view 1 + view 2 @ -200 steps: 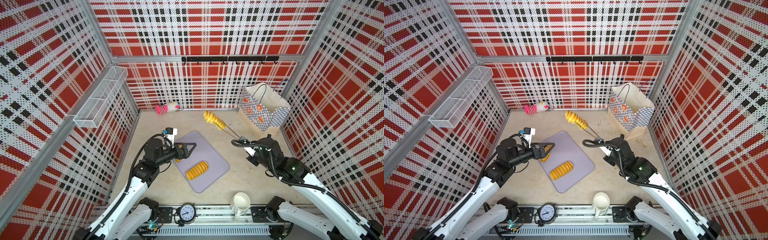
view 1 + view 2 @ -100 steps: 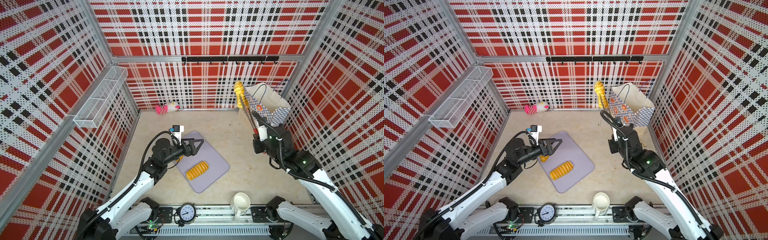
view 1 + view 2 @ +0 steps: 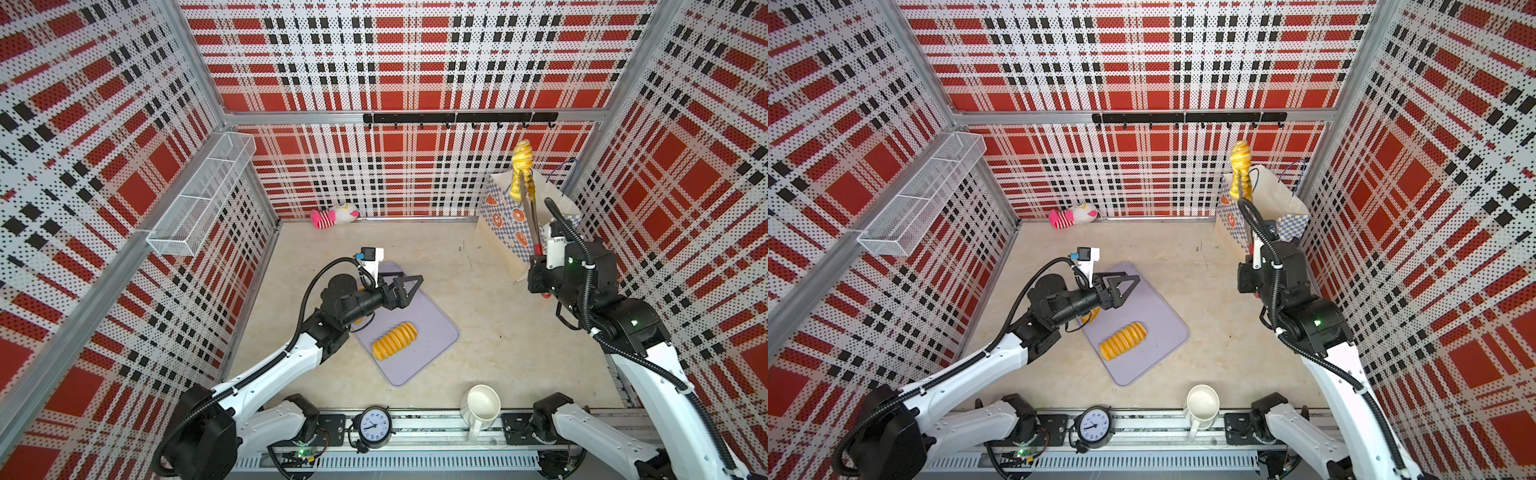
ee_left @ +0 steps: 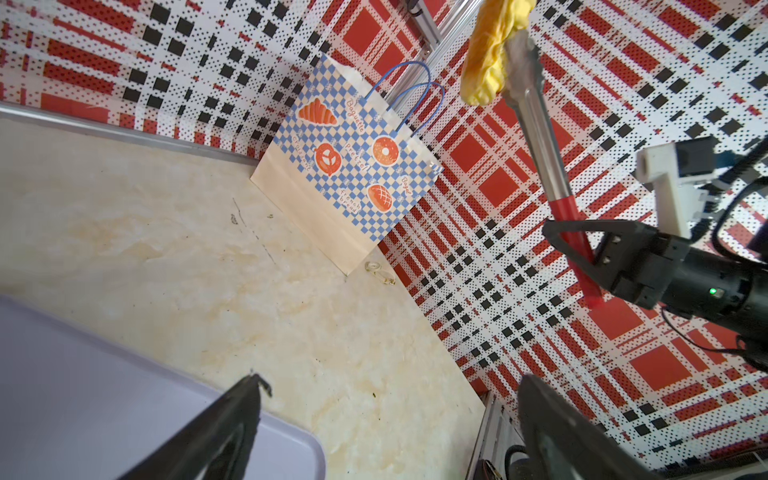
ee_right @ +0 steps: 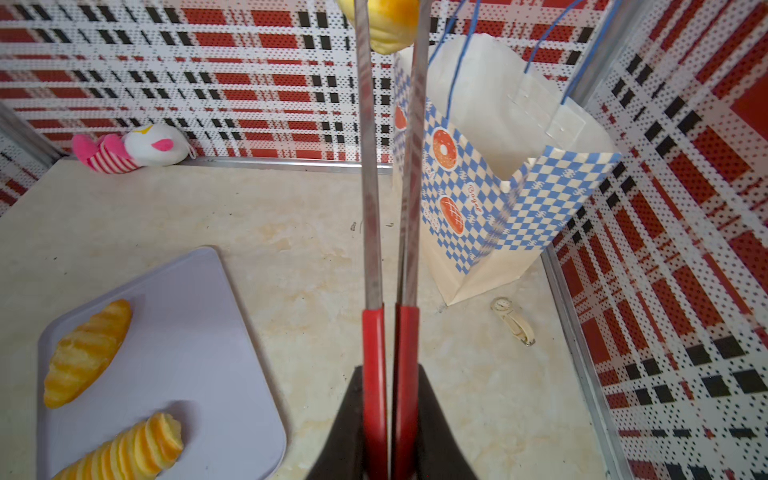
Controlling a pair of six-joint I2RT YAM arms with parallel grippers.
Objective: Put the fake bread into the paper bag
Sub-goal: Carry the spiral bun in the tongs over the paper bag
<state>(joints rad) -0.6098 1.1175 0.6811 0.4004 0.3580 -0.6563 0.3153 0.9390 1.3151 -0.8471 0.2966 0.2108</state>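
The walls (image 3: 415, 62) have red, black and white checks full of tiny dots. The table (image 3: 498, 353) is smooth and cream, like stone.

A shiny twisted yellow toy bread (image 3: 521, 166) hangs high in the air, close to the open top of the bag but not inside it. It is pinched at the tip of long silver metal tongs with red handles (image 5: 370, 187). The right gripper (image 5: 388, 370) is squeezed tight on the red handles, and its black jaws press them together.

The tall cream paper bag (image 5: 498, 208) stands in the far right corner. It has blue and white checks, orange bread pictures and thin blue string handles. A small pale wristwatch (image 5: 513, 320) lies on the table just beside its foot.

On a flat soft purple mat (image 3: 432, 332) lie a ridged orange-yellow loaf (image 3: 395, 340) and a long golden roll (image 5: 87, 353). The left gripper (image 4: 390, 382) hangs over the mat's far edge with its jaws wide apart and nothing in them.

A pink and white plush toy (image 3: 334, 216) lies by the back wall. A white jug (image 3: 480, 405) and a little round clock (image 3: 375, 428) stand at the front.
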